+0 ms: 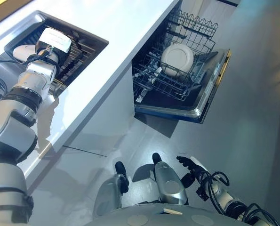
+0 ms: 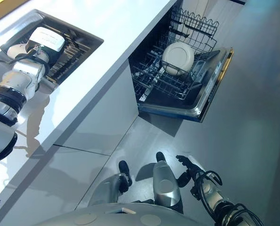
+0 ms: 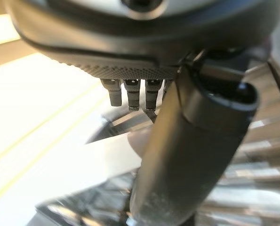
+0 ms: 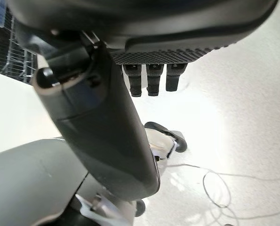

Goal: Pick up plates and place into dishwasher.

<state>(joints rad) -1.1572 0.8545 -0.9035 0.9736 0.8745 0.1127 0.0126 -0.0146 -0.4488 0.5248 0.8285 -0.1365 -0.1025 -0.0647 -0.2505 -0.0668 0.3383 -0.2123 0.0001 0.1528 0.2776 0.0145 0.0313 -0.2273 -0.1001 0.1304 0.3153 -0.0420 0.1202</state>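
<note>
A white plate [image 1: 21, 51] lies at the left end of the recessed sink rack [image 1: 85, 47] in the white counter [image 1: 116, 28]. My left arm reaches into the rack beside it. In the left wrist view my left hand [image 3: 130, 56] has straight fingers and the thumb [image 3: 191, 155] standing out, with the plate's white edge [image 3: 102, 162] just past them, not clasped. The dishwasher [image 1: 210, 89] stands open, its lower rack [image 1: 154, 80] pulled out with one white plate [image 1: 176, 59] upright in it. My right hand [image 1: 190, 164] hangs low, relaxed and holding nothing.
The dishwasher's open door [image 2: 215, 84] juts out over the grey floor [image 1: 252, 132] to the right of the counter. The far side of the lower wire rack [image 1: 196, 26] sits behind the plate. The counter's front edge runs diagonally between sink and dishwasher.
</note>
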